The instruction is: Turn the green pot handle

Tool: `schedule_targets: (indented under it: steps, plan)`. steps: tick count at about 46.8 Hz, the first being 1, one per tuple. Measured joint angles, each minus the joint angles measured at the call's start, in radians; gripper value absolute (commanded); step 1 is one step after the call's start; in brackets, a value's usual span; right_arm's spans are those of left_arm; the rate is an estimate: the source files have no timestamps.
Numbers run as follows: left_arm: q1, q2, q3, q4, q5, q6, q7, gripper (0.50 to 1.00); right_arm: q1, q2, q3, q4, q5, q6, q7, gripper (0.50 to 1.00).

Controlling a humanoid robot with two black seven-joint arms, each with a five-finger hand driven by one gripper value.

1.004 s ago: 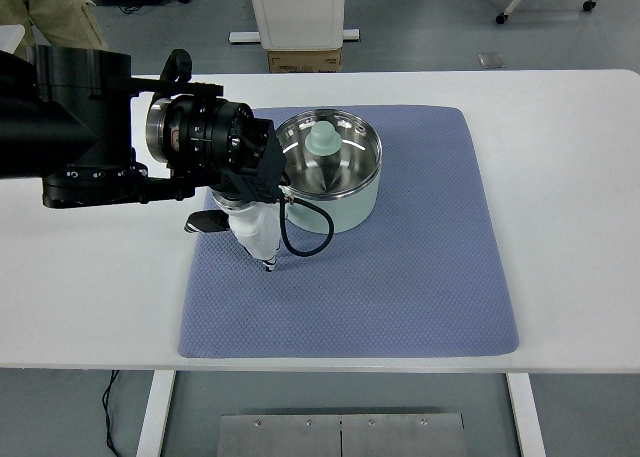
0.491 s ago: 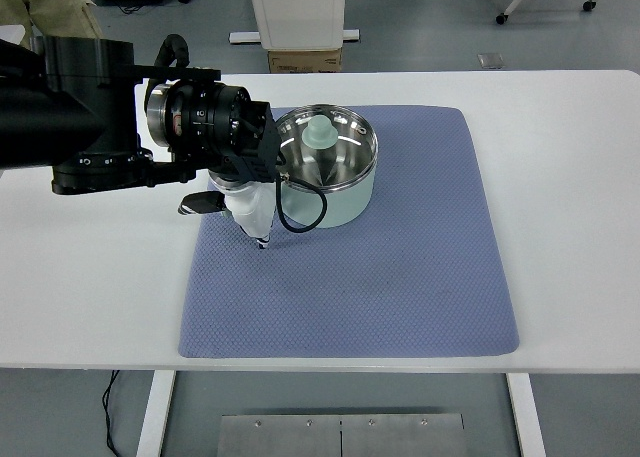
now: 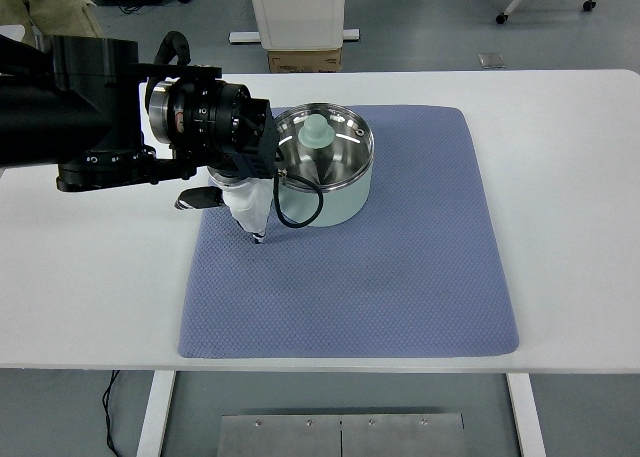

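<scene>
A pale green pot (image 3: 335, 205) with a shiny steel inside stands at the back left of the blue mat (image 3: 400, 277). A pale green knob (image 3: 318, 133) shows inside it. My left hand (image 3: 250, 209) is pressed against the pot's left side, its white fingers (image 3: 254, 217) pointing down and closed over the handle. Most of the handle is hidden under the hand. A black end (image 3: 196, 199) sticks out to the left of the hand. A black cable loop (image 3: 301, 215) hangs from the wrist in front of the pot.
The mat lies on the white table (image 3: 560, 177). My bulky black left forearm (image 3: 70, 117) covers the table's back left. A person's trouser legs (image 3: 55, 17) show at the top left, and a cardboard box (image 3: 303, 60) sits on the floor behind the table.
My left hand has swung back and to the left with the handle. The black end has moved back, and the pot has turned and shifted slightly left and back.
</scene>
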Motion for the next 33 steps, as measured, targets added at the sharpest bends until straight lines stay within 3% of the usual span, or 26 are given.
schedule_targets:
  steps: [33]
  plan:
    - [-0.044,-0.032,0.034,0.001,0.000,-0.004,0.000,1.000,0.000,0.000,-0.001,0.000,0.000,0.000,0.000,1.000]
